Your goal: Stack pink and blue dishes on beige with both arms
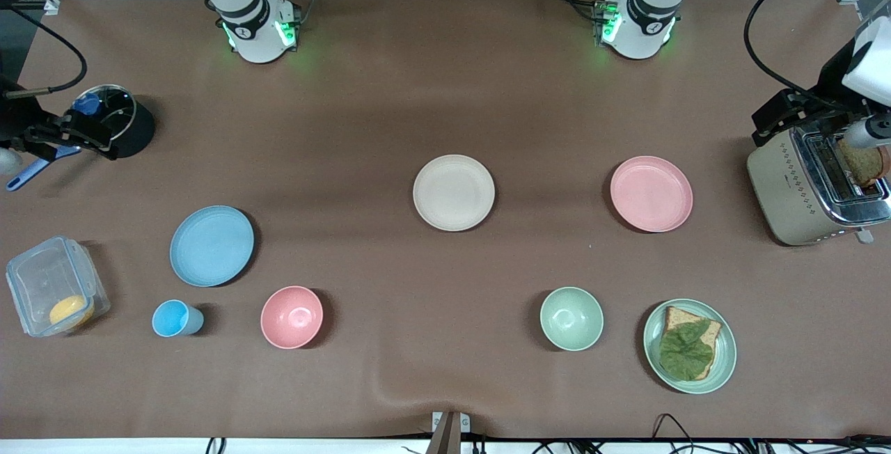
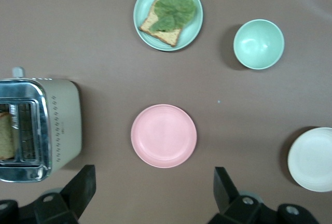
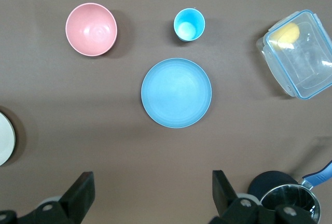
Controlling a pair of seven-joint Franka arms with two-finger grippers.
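All 3 plates lie apart on the worktop [image 1: 445, 92]: beige plate [image 1: 454, 193] mid-worktop, pink plate [image 1: 651, 193] toward the left arm's end, blue plate [image 1: 211, 246] toward the right arm's end. Left gripper [image 2: 155, 193] hangs above pink, right gripper [image 3: 153, 193] above blue, both with jaws spread wide.

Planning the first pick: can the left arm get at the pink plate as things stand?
Probably yes. The left end effector hangs open above the pink plate, which lies alone on bare table, apart from the toaster and the beige plate.
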